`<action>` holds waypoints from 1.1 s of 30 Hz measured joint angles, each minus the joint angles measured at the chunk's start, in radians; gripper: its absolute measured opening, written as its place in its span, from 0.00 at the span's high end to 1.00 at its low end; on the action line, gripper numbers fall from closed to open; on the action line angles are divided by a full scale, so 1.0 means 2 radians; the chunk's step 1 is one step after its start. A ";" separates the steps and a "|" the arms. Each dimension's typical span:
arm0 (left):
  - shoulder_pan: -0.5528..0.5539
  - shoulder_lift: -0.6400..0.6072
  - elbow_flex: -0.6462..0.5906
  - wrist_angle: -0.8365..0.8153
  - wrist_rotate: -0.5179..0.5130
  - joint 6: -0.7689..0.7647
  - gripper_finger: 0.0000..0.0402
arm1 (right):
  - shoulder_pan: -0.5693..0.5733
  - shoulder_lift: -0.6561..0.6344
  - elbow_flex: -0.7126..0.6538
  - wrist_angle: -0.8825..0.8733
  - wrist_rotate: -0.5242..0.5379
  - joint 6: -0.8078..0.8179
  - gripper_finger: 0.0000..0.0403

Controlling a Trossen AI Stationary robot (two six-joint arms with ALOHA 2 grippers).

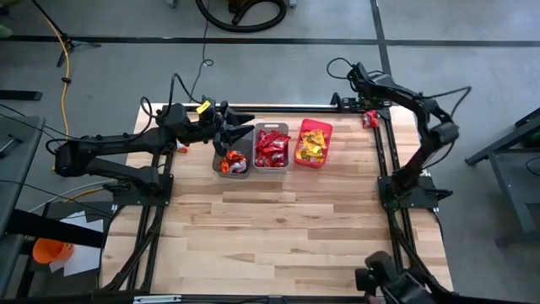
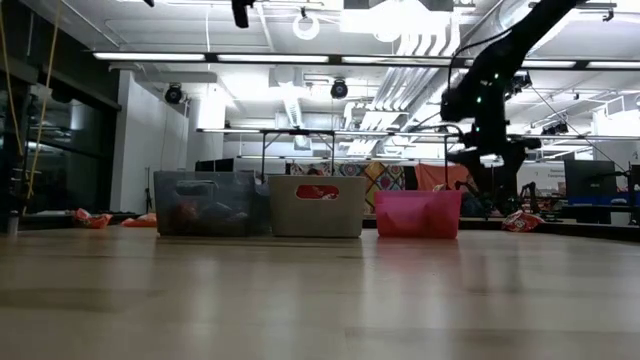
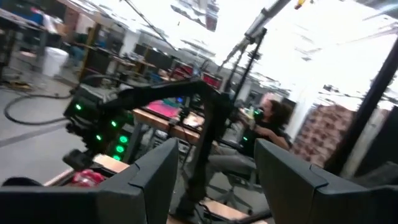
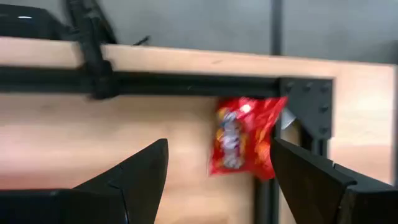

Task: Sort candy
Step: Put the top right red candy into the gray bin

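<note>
Three bins stand in a row at the far middle of the table: a dark one (image 1: 233, 159), a light grey one (image 1: 272, 147) and a pink one (image 1: 313, 143), each holding candy in shiny wrappers. A red candy packet (image 4: 242, 142) lies flat on the table at the far right corner (image 1: 369, 120), beside the black frame bars. My right gripper (image 4: 217, 168) hangs open above it, pointing steeply down, one finger on either side and clear of it. My left gripper (image 1: 231, 135) is open and empty, held high over the dark bin (image 2: 205, 203), pointing about level.
Loose candy lies on the table by the left arm (image 1: 181, 149) and shows left of the bins (image 2: 92, 217). Black frame rails (image 4: 186, 82) run along the far and right edges by the red packet. The near half of the table (image 1: 278, 236) is bare wood.
</note>
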 joint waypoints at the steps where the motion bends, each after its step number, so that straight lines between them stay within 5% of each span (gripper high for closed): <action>1: 0.000 0.000 0.000 0.001 -0.007 0.000 0.50 | 0.001 0.010 0.005 0.002 0.007 0.001 0.31; 10: 0.001 0.000 0.000 0.001 -0.015 0.000 0.50 | 0.019 0.082 0.010 -0.025 0.104 -0.004 0.31; 19: 0.001 0.000 0.000 0.000 -0.020 0.000 0.50 | 0.018 0.141 0.017 -0.028 0.120 -0.015 0.43; 28: 0.001 0.000 0.000 0.000 -0.020 -0.001 0.50 | 0.005 0.169 0.018 -0.017 0.106 -0.036 0.65; 33: 0.002 0.000 0.000 0.000 -0.027 0.000 0.50 | 0.004 0.148 0.015 -0.010 0.072 -0.045 0.92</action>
